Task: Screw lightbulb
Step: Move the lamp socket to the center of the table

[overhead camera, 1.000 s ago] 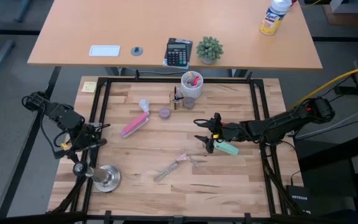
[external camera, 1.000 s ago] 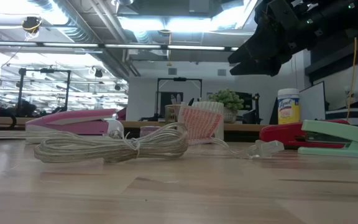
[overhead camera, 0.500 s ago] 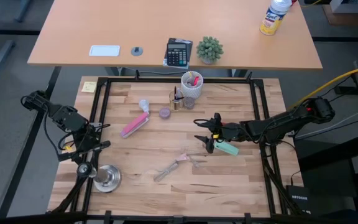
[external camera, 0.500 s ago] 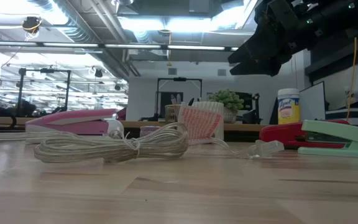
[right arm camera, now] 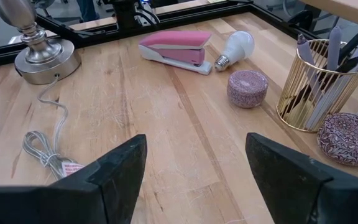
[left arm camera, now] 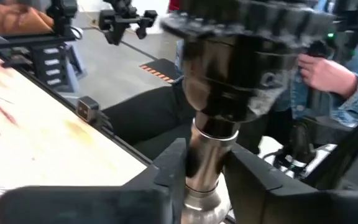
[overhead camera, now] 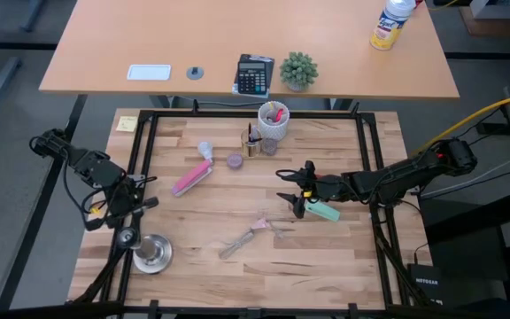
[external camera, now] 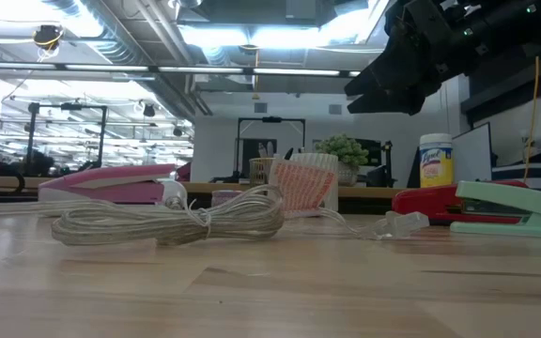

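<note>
Left gripper [left arm camera: 204, 171]: I am reaching it over the table's left front corner, and its two dark fingers [left arm camera: 166, 168] are closing round the neck of the silver metal socket stand with a round base [overhead camera: 152, 253]. In the left wrist view the fingers are sitting on either side of the chrome neck, very near or touching it; I cannot tell whether they are pressing on it yet.

Right gripper [overhead camera: 292, 199]: I am holding it above the middle of the light wooden table [overhead camera: 343, 257], jaws spread wide, gripping nothing, touching nothing. It is hanging just beside the mint green stapler [overhead camera: 325, 212].

Small white frosted lightbulb with a silvery screw base [right arm camera: 235, 47]: it is lying on its side near the table's far edge, just beside the pink stapler [right arm camera: 176, 48] and near the small purple round cap [right arm camera: 248, 88], well apart from both of my grippers.

Coiled clear lamp cord [external camera: 172, 222]: it is lying on the table between the stand and the right gripper.
</note>
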Robot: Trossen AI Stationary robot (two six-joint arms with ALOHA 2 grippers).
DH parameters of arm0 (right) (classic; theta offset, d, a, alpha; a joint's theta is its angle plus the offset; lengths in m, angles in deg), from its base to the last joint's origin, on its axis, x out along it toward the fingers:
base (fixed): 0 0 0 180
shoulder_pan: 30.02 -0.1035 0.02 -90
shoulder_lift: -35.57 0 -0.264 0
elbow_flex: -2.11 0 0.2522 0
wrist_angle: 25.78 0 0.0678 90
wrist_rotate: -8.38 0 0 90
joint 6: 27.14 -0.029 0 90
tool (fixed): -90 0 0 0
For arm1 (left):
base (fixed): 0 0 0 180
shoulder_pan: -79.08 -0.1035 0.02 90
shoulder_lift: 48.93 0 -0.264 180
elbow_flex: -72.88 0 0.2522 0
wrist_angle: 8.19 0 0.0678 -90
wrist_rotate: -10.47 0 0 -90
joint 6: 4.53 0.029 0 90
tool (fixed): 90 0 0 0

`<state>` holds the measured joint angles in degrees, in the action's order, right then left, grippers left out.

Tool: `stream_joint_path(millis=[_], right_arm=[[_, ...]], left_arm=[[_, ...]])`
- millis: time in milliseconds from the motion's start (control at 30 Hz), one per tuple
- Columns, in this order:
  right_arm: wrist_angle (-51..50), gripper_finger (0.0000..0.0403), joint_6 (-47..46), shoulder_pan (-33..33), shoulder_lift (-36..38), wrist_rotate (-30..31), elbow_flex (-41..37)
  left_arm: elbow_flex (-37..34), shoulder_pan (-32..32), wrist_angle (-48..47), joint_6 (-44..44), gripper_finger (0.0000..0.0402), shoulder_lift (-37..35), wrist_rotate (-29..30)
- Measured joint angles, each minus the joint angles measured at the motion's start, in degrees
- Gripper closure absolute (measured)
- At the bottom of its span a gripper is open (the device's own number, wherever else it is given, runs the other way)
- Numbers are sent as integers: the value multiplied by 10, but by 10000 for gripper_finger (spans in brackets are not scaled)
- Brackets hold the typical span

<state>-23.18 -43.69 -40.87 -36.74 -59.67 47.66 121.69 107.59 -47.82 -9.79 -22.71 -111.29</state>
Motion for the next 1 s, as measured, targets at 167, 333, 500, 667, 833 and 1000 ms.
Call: stream_joint_path(millis=[167,333,500,667,833,1000], right_arm=[[0,123,0,0,0,0,0],[0,123,0,0,0,0,0],[0,123,0,0,0,0,0],[0,123,0,0,0,0,0],[0,123,0,0,0,0,0],[0,123,0,0,0,0,0]], left_arm=[[0,0,6,17,337,0,2],[2,0,10,27,337,0,3],[3,-1,36,34,337,-11,18],[4,-1,73,38,338,-25,26],[4,-1,129,50,335,-29,28],[4,-4,150,101,339,-28,107]])
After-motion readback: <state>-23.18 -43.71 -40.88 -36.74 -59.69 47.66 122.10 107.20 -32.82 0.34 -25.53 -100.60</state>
